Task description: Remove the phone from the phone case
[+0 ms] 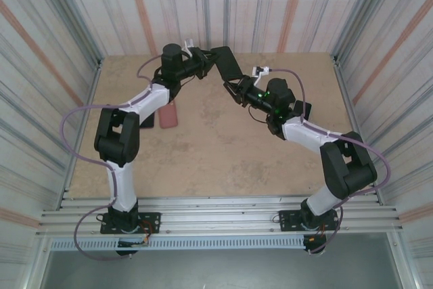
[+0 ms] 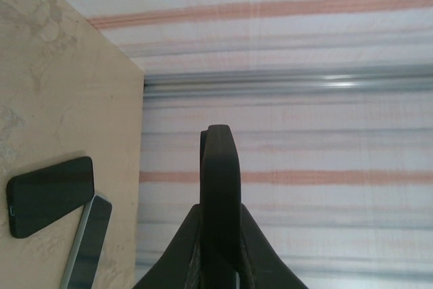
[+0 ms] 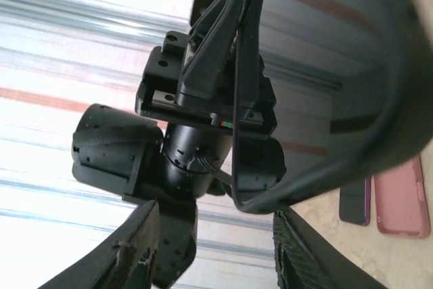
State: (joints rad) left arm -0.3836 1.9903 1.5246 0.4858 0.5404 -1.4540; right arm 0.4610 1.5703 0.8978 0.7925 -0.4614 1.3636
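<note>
Black rectangular phone case [image 1: 226,63] clenched in left end effector [image 1: 205,59] above tabletop's [image 1: 216,160] far edge; right end effector [image 1: 236,90] released.

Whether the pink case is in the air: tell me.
No, the pink case lies flat on the table beside a dark phone.

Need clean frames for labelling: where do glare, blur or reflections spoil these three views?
Top external: evenly lit, sharp, only faint shadows on the table. Left wrist: glare streak on the metal rail; the gripped phone, edge-on, looks soft. Right wrist: the wall is washed out at left, the phone's face mirrors stripes, its near edge is blurred.
</note>
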